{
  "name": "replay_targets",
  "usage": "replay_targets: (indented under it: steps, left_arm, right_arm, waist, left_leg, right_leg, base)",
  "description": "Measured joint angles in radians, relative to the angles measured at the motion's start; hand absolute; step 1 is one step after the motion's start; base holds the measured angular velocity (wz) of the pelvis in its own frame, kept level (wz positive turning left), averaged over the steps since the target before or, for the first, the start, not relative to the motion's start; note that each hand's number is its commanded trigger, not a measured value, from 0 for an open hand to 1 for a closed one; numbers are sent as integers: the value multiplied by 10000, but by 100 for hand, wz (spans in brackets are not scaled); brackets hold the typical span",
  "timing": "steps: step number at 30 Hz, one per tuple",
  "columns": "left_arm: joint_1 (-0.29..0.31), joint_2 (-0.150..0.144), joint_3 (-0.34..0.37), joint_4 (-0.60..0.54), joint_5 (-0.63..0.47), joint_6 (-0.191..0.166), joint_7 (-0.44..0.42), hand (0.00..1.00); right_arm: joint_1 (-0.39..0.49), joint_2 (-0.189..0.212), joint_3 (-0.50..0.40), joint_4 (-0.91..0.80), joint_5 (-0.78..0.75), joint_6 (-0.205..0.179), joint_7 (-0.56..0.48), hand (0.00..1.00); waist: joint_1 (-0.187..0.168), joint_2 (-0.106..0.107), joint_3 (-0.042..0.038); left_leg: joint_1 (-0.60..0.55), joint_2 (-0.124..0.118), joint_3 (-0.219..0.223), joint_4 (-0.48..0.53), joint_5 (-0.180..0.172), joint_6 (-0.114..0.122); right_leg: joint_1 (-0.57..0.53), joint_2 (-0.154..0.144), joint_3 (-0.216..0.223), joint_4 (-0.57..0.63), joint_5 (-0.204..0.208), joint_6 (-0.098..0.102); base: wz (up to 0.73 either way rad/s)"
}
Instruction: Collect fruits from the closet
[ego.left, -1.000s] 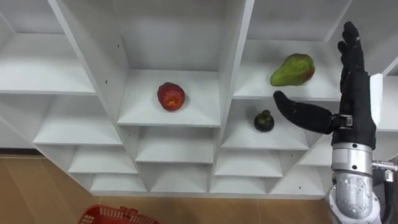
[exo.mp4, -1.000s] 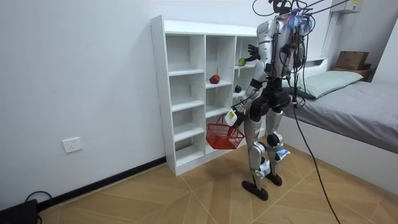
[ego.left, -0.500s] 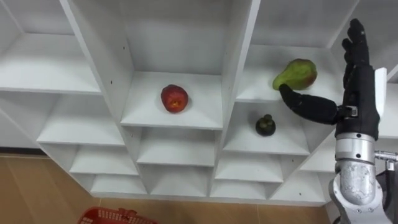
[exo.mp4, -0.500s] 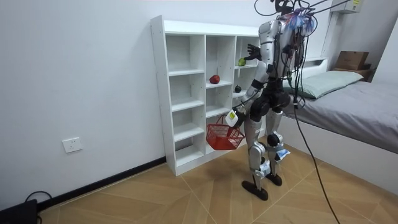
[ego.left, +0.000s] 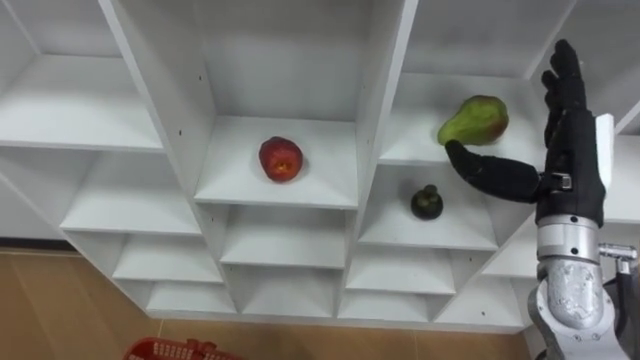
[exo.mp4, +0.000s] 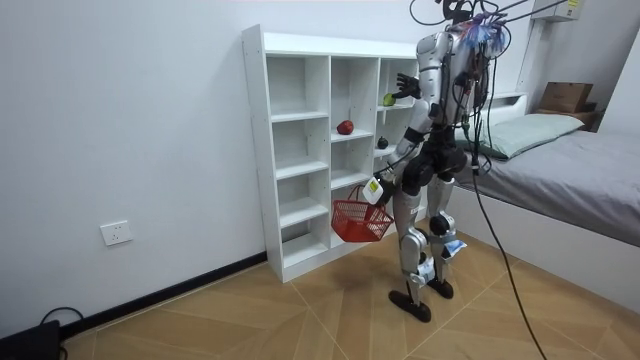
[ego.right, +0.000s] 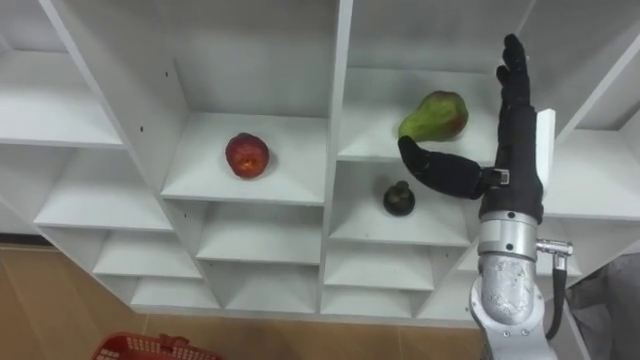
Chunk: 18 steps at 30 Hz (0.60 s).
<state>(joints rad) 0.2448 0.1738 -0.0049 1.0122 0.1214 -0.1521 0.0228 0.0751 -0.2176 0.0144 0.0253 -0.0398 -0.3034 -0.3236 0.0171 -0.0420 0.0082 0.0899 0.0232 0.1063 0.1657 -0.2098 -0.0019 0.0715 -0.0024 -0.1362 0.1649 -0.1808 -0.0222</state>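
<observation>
While the right hand (ego.left: 570, 160) is raised before the white closet (ego.left: 385, 100), it is released: its fingers (ego.left: 565, 90) stand straight and upward, its thumb (ego.left: 490, 170) is stretched out sideways toward the robot's left, and it grasps nothing.

The pear (ego.left: 473, 119) lies just to the left of the palm, in the angle between the upright fingers and the outstretched thumb. It rests on the shelf board of the upper right compartment. The thumb's tip sits right beneath the pear's near end; whether it touches the fruit I cannot tell.

The pear lies on its side, and its long axis runs roughly left to right across the compartment, slightly tilted. The narrower end appears to point left and a little down, the fuller end right toward the fingers. As I judge it, the coming grasp turns on this: the hand must go forward and a little left so that fingers and thumb close across the pear's short width.

Further out, a small dark fruit (ego.left: 426, 201) sits in the compartment below the pear, and a red apple (ego.left: 280, 159) lies in the middle column, well apart from the hand.

In the room view the robot stands upright facing the closet, and a red basket (exo.mp4: 360, 218) hangs at its left hand (exo.mp4: 373, 190), low by its thigh. The right hand is plainly the nearer one.
</observation>
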Motion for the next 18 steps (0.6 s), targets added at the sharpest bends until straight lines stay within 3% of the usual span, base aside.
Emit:
replay_targets:
  steps: [18]
  left_arm:
    - [7, -22, 0, 32, 27, 216, 159, 100]
  right_arm:
    - [-726, -163, 0, 425, 294, 365, 654, 0]
  waist:
    - [156, -92, 0]
  left_leg:
    - [-82, -6, -93, 7, 1, -1]
  right_leg:
    - [23, -7, -59, 13, 1, 0]
  base:
    - [0]
